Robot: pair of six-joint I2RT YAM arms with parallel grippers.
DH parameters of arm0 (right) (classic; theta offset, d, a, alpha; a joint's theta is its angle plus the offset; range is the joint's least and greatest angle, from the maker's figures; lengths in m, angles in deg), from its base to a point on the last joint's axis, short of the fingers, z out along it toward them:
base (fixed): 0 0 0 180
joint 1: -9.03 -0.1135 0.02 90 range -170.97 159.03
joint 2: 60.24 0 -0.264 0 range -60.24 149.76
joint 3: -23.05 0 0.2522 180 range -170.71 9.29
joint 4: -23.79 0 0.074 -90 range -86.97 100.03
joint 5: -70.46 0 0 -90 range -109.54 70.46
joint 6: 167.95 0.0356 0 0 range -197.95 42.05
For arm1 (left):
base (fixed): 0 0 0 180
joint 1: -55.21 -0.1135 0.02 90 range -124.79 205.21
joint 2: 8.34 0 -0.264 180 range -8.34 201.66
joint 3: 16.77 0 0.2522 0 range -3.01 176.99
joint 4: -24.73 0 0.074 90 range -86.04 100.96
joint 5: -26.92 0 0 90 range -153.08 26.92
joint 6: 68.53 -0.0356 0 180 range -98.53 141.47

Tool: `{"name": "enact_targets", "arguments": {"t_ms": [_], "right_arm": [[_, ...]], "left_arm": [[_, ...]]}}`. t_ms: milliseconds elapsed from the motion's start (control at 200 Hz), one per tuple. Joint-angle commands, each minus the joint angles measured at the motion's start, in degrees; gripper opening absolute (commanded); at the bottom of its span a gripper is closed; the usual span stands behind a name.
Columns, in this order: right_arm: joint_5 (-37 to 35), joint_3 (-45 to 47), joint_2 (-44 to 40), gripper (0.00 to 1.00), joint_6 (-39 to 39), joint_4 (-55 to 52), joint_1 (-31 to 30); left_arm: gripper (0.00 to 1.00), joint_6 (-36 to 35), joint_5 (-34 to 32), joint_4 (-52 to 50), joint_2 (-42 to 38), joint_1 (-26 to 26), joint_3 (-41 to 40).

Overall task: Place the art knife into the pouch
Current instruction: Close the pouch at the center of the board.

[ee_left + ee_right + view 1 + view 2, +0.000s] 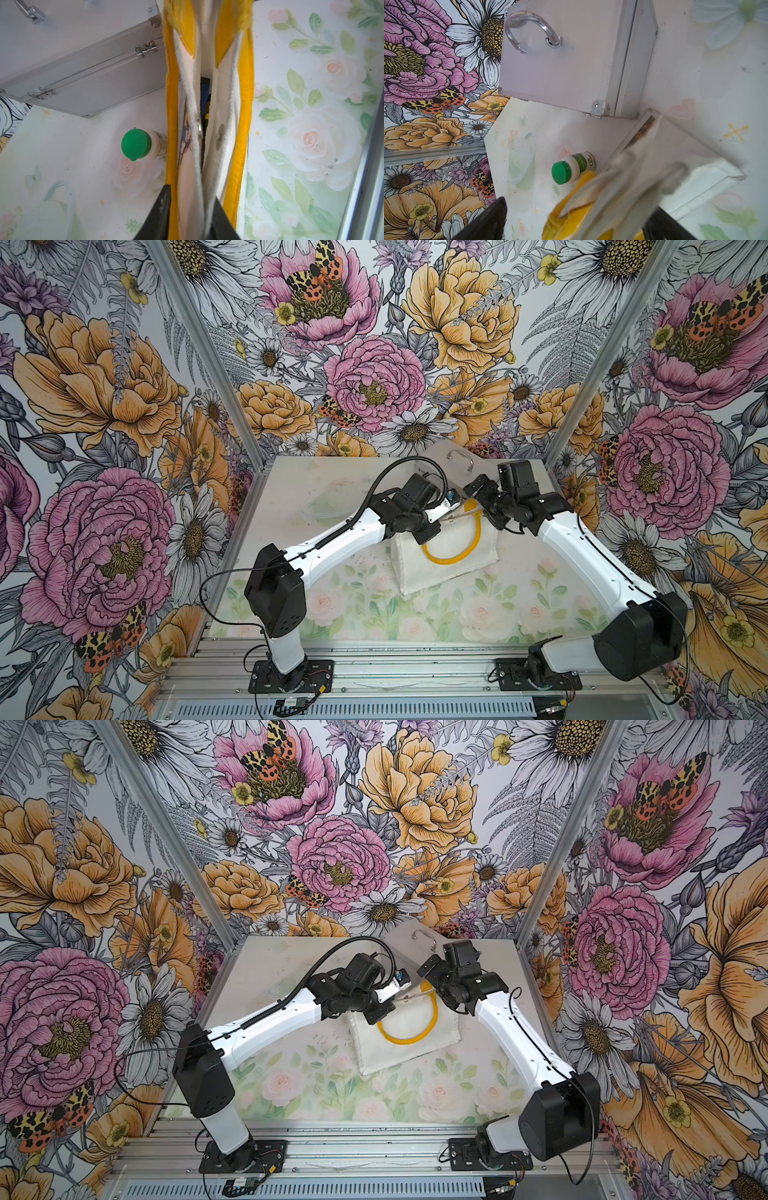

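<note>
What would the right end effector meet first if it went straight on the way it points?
Probably the pouch: its blurred rim and yellow handle sit between the open right end effector's jaws. Depth is unclear.

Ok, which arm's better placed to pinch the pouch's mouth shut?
Left. The left gripper straddles both white rims of the pouch and squeezes them together. The right gripper stands wide open around the pouch's end, clamping nothing.

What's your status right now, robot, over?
Left tool pinching pouch rim; right tool open astride it. Blue-yellow item, likely the art knife, down inside. Green-capped bottle lying beside pouch.
</note>
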Motion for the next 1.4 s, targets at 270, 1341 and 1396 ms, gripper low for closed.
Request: {"name": "enact_targets", "arguments": {"t_ms": [270,1341,1396], "right_arm": [[-1.1,-1.1,3.3,0.41,-1.6,0.6,-1.1],[-5.1,2.4,-0.5,0.0,-2.3,1.9,-0.9],[-5.1,2.6,-0.6,0.0,-2.2,2.2,-0.8]], "left_arm": [[0.06,-2.5,-2.5,-0.1,-3.8,1.7,-0.5],[0.89,2.7,6.7,3.6,2.8,1.5,5.7],[0.89,2.7,6.7,3.6,5.4,1.5,6.7]]}}
